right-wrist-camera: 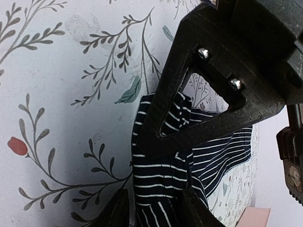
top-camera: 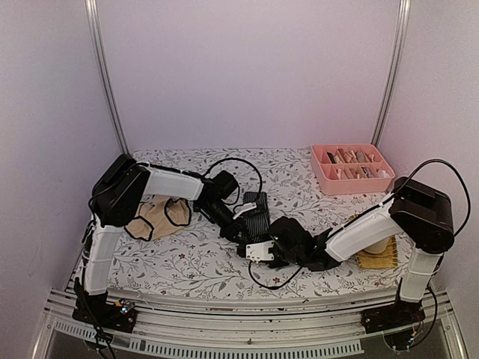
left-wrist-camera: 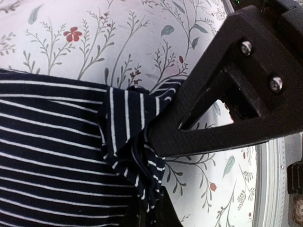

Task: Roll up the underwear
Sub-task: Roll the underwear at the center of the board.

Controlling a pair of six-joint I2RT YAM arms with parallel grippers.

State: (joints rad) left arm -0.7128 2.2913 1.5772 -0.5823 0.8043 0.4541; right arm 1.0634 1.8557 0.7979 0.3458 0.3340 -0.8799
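The navy underwear (top-camera: 258, 208) with thin pale stripes lies at the middle of the floral table, between both grippers. My left gripper (top-camera: 241, 224) comes in from the left and is shut on a bunched fold of this cloth (left-wrist-camera: 128, 142); the pinch (left-wrist-camera: 150, 177) shows in the left wrist view. My right gripper (top-camera: 259, 250) reaches in from the right at the cloth's near end. Its jaws (right-wrist-camera: 156, 179) stand apart, with a flat striped flap (right-wrist-camera: 161, 165) lying loose between them. The beige underwear (top-camera: 159, 218) with black edging lies crumpled at the left, partly hidden under the left arm.
A pink divided tray (top-camera: 319, 173) holding several small items stands at the back right. A tan woven mat (top-camera: 378, 259) lies under the right arm's elbow. A black cable (top-camera: 247, 166) loops behind the left wrist. White walls close off three sides.
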